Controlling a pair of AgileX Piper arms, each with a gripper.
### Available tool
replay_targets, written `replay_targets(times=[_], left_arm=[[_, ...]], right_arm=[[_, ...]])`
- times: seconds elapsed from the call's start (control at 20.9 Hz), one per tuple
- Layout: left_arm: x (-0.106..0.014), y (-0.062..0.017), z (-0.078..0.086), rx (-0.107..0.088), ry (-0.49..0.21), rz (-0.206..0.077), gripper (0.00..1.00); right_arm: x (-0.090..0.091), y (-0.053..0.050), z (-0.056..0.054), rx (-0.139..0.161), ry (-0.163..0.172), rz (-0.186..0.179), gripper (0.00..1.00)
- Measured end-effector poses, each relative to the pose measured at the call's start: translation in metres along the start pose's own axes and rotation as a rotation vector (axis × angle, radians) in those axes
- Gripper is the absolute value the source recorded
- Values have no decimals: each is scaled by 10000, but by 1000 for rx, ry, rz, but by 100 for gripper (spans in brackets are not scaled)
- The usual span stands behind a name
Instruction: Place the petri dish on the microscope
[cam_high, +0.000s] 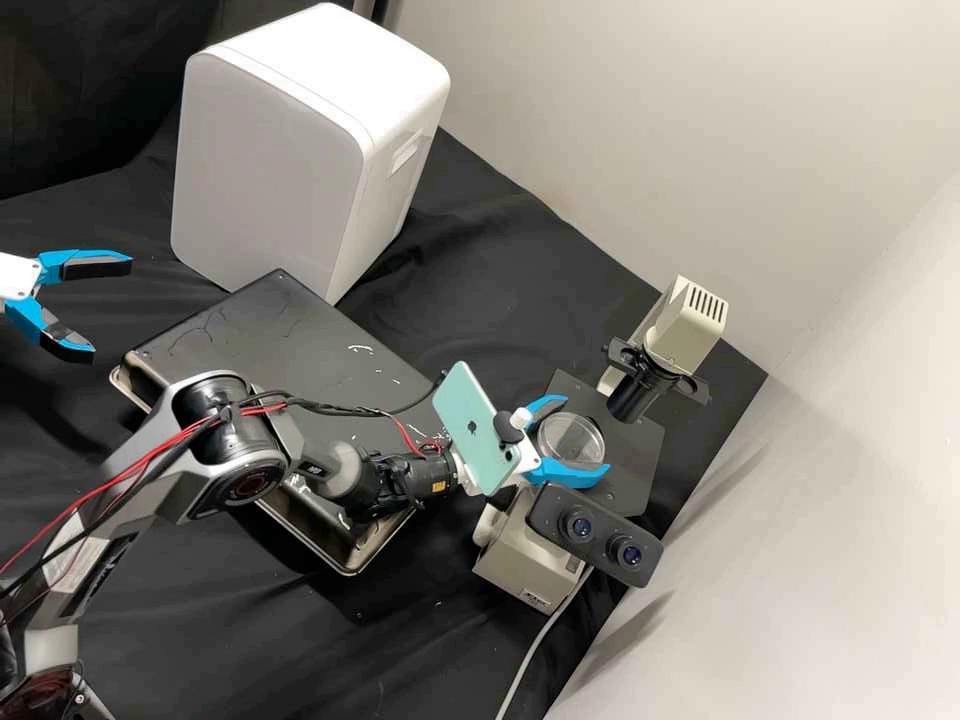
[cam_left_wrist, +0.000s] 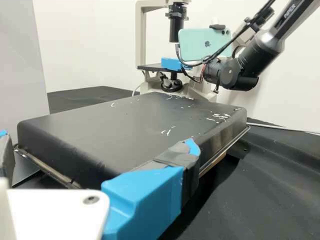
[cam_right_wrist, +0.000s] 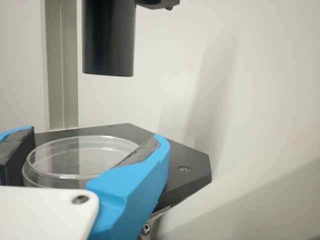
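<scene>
Nearest the high camera sit the microscope's (cam_high: 528, 572) twin eyepieces (cam_high: 600, 536). Just beyond them the right pincer (cam_high: 566, 440) is closed on the petri dish (cam_high: 572, 436), one blue finger against each side of its wall. The dish is held low over the black stage (cam_high: 645, 450), near the stage's front edge. Whether its base already touches the plate cannot be told.

The dish is a shallow round of clear plastic with a low upright wall, and it looks empty. The stage shows straight through it. It probably weighs next to nothing and is stiff but brittle. Its smooth wall is slippery against the pads, so too hard a squeeze might crack it or pop it out sideways. The sensible hold is the one shown, across the widest part on opposite sides of the wall and kept level. If there is a loose lid, which cannot be made out, a tilt could shift it.

Past the dish, a dark lens tube (cam_high: 632, 396) hangs over the middle of the stage, with the pale lamp housing (cam_high: 686, 318) behind it. The dish likely needs to end up under that tube.

Farther back a dark tray (cam_high: 290, 340) lies on the black-draped surface (cam_high: 480, 270). The left pincer (cam_high: 105, 306) hovers beside the tray with its fingers spread wide and nothing between them. A white box (cam_high: 300, 150) stands at the rear.
</scene>
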Motion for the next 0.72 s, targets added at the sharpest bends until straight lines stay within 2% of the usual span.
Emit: replay_targets(times=[0.1,0.24,0.38,0.48,0.58,0.62,0.72], left_arm=[[0,0,0,0,0,0,100],[1,-3,-2,-1,0,-2,100],[6,-16,-7,-5,2,-8,100],[6,-16,-7,-5,2,-8,100],[6,-16,-7,-5,2,-8,100],[6,-16,-7,-5,2,-8,100],[8,-13,-8,-4,2,-7,100]], right_arm=[[8,-7,-1,-1,-7,9,0],[21,-19,10,-7,1,21,0],[65,-59,4,-14,2,32,0],[102,-88,6,-29,7,42,0],[144,-116,8,-29,7,54,0],[159,-123,0,-29,8,57,100],[178,-134,-1,-37,5,62,100]])
